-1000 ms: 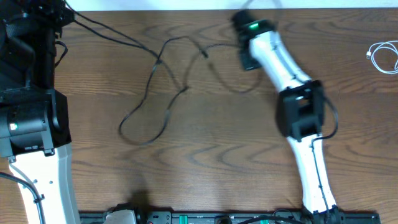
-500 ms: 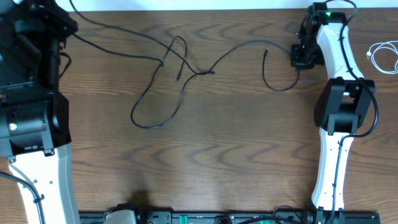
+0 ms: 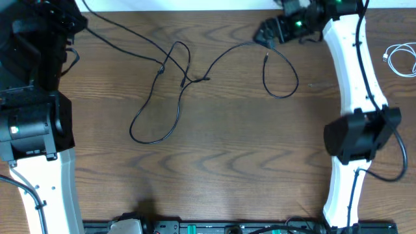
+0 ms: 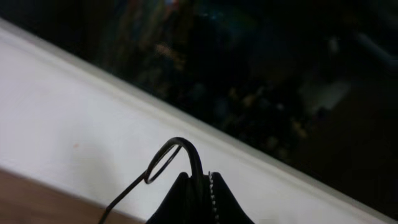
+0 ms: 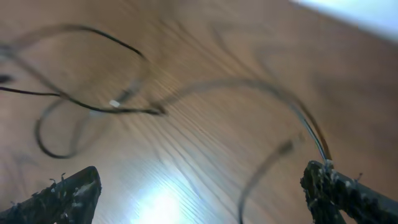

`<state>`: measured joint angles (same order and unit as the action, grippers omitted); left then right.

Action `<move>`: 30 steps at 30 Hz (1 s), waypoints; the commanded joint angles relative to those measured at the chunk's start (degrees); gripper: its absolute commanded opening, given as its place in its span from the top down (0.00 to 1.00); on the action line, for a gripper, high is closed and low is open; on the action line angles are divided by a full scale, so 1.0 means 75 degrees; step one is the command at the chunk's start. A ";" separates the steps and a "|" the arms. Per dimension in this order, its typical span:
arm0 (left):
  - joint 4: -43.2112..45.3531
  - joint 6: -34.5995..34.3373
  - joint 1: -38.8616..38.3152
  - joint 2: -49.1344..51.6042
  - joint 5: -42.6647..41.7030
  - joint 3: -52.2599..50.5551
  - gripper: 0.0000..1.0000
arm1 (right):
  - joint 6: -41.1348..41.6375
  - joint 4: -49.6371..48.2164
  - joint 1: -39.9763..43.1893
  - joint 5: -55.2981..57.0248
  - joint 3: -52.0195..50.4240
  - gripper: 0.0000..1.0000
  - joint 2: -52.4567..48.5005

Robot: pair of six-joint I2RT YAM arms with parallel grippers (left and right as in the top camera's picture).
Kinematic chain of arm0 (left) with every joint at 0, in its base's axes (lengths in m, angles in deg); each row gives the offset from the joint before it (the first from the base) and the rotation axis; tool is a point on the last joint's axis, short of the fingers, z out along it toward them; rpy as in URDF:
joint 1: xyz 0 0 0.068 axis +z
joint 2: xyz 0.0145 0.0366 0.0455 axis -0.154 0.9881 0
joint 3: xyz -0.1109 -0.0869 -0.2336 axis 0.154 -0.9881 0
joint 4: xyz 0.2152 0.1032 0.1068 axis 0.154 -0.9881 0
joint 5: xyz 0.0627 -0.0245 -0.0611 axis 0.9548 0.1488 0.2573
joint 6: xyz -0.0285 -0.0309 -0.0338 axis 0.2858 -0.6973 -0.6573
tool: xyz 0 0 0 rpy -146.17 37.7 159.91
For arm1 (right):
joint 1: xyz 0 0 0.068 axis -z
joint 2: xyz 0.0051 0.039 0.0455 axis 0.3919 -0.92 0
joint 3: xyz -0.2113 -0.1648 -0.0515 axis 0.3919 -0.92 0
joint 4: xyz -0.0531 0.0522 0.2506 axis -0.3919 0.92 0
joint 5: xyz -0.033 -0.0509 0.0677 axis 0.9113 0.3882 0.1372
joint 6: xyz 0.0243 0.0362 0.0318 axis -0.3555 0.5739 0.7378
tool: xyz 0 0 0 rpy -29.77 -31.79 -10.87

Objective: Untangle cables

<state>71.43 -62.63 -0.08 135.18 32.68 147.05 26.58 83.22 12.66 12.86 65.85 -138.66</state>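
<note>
A long thin black cable [image 3: 185,79] sprawls over the wooden table [image 3: 227,162], crossing itself in a tangle near the middle, with a loop at the left [image 3: 153,138] and another at the right [image 3: 281,95]. At the back left corner, my left gripper [image 4: 200,198] is shut on one end of this cable [image 4: 186,144]. My right gripper [image 3: 261,32] hovers at the back edge over the right loop, its jaws wide open [image 5: 205,193]. A strand of the black cable [image 5: 249,81] runs up to its right fingertip [image 5: 329,180]. A white cable [image 3: 402,57] lies coiled at the far right.
The left arm's bulky dark body [image 3: 29,117] fills the left side of the table. The right arm [image 3: 354,130] stretches from the front edge up to the back. A white wall strip [image 4: 74,124] borders the table's back edge.
The right arm carried the cable's end to the right, then swung to the back edge, and its gripper opened and let go. The cable's loops spread out rightward. The left gripper stayed shut.
</note>
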 commanded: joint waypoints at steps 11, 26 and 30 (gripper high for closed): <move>0.0545 -0.0901 -0.0029 -0.0259 -0.1425 0.0189 0.93 | -0.0029 -0.1445 -0.2585 -0.0440 -0.0038 0.03 -0.0764; 0.0662 -0.0597 -0.0029 -0.0396 -0.2136 0.0189 0.93 | 0.3130 -0.2448 -0.3258 0.0254 -0.0047 0.25 -0.1358; 0.1469 -0.0600 0.0009 -0.0399 -0.2133 0.0189 0.93 | 0.4325 -0.1801 -0.3319 0.1719 -0.0055 0.25 -0.1728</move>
<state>77.77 -68.31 -0.30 132.91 17.75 147.05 50.91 67.79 -11.87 17.06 65.39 -149.40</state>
